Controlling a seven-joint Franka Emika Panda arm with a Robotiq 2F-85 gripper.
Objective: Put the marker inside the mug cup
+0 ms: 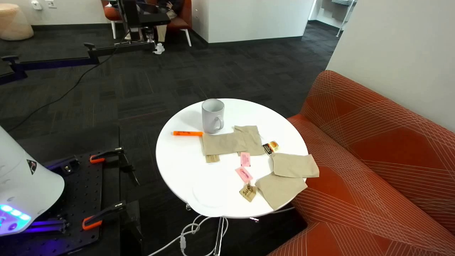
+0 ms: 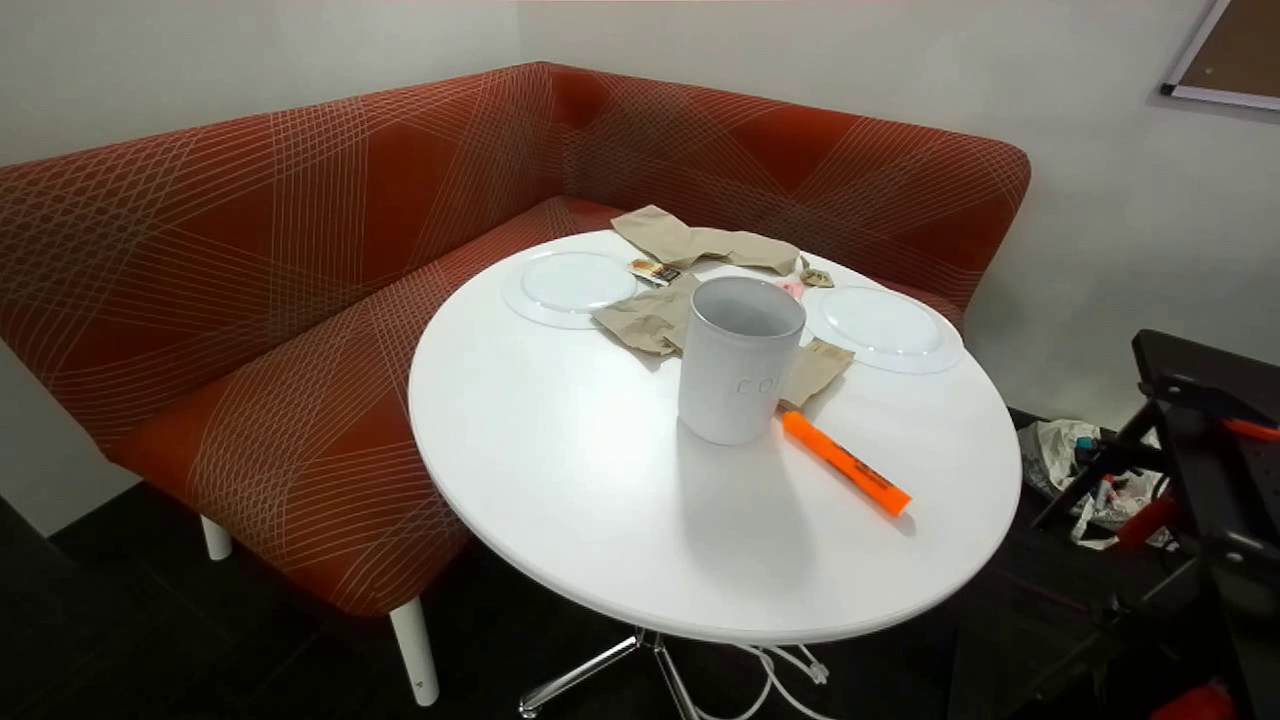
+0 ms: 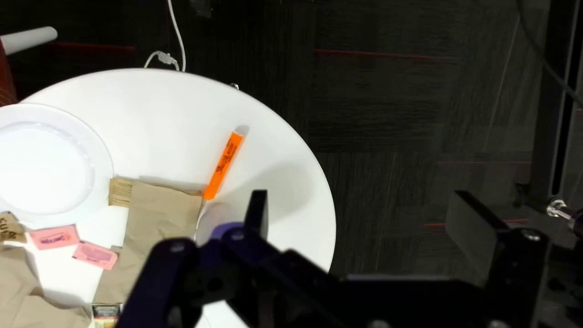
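The marker (image 2: 846,463) is orange, the mug (image 2: 728,385) grey, the sofa (image 2: 430,180) pale-lined red.

Marker (image 2: 846,462) nr mug (image 2: 728,385), on tbl (image 2: 545,450)

One bench (image 1: 174,156) mid-frame, one grey mug (image 2: 735,375), one orange marker (image 2: 846,463), two white plates (image 2: 885,330), two pink packets (image 1: 245,159), two brown packets (image 1: 248,192), one black-and-orange packet (image 1: 271,147), overlapping brown napkins (image 1: 295,165) of unclear number, one claw (image 3: 360,200) with two fingers (image 3: 258,212)

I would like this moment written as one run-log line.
gripper: open, empty; marker: lying on white table, beside mug cup; mug cup: upright on table; placement: not yet done
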